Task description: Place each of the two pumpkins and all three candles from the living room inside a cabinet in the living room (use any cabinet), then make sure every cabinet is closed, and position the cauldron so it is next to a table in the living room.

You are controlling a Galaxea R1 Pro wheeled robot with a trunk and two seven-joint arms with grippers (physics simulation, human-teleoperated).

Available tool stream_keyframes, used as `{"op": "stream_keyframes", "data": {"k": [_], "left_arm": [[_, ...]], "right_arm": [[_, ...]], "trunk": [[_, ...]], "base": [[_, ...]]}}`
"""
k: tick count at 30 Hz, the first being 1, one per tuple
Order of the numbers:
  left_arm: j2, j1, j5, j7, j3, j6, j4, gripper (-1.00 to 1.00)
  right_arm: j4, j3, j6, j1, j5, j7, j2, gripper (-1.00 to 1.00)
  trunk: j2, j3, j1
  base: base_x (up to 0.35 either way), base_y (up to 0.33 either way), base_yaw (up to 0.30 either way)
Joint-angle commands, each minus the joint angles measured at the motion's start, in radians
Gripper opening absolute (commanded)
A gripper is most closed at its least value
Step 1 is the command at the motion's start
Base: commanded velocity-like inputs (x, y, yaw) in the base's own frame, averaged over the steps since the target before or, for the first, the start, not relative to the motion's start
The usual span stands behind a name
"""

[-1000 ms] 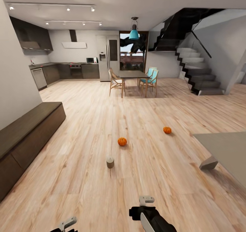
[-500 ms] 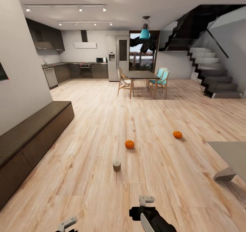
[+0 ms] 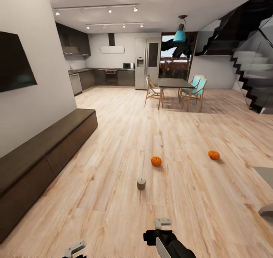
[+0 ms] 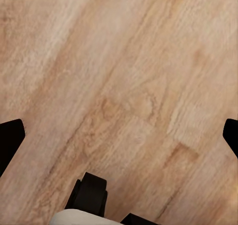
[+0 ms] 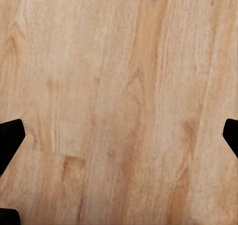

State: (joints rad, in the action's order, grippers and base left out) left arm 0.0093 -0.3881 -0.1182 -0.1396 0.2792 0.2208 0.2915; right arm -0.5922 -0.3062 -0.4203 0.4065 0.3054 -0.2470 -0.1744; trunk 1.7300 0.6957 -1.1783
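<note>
The candle (image 3: 141, 183) stands upright on the plank floor (image 3: 113, 212) straight ahead of the robot, a little to the left of the right tool (image 3: 163, 222) and well to the right of the left tool (image 3: 76, 246), so the right arm looks the nearer one for a first pick. Both tools hang low over bare floor; in the wrist views each one's fingers sit far out at opposite edges, spread wide with nothing between them. Just beyond the candle lies the nearer pumpkin (image 3: 156, 161), and the farther pumpkin (image 3: 214, 154) rests well off to the right. The cabinet (image 3: 45, 151), all fronts shut, runs along the left wall under the TV (image 3: 15, 62). A corner of the desk (image 3: 265, 172) shows at right, with the kitchen and dining table (image 3: 175, 83) behind.
</note>
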Motion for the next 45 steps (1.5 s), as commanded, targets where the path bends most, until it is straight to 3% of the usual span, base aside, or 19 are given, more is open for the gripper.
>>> {"op": "stream_keyframes", "data": {"k": [1, 45], "left_arm": [[0.0, 0.0, 0.0, 0.0, 0.0, -0.002, 0.0, 1.0], [-0.004, 0.0, 0.0, 0.0, -0.001, -0.008, -0.006, 1.0]], "right_arm": [[0.0, 0.0, 0.0, 0.0, 0.0, 0.0, 0.0, 1.0], [0.0, -0.004, 0.0, 0.0, -0.002, 0.0, 0.0, 1.0]], "trunk": [[0.0, 0.001, 0.0], [0.0, 0.052, 0.0]], "base": [[0.0, 0.0, 0.195], [0.044, -0.006, 0.208]]}}
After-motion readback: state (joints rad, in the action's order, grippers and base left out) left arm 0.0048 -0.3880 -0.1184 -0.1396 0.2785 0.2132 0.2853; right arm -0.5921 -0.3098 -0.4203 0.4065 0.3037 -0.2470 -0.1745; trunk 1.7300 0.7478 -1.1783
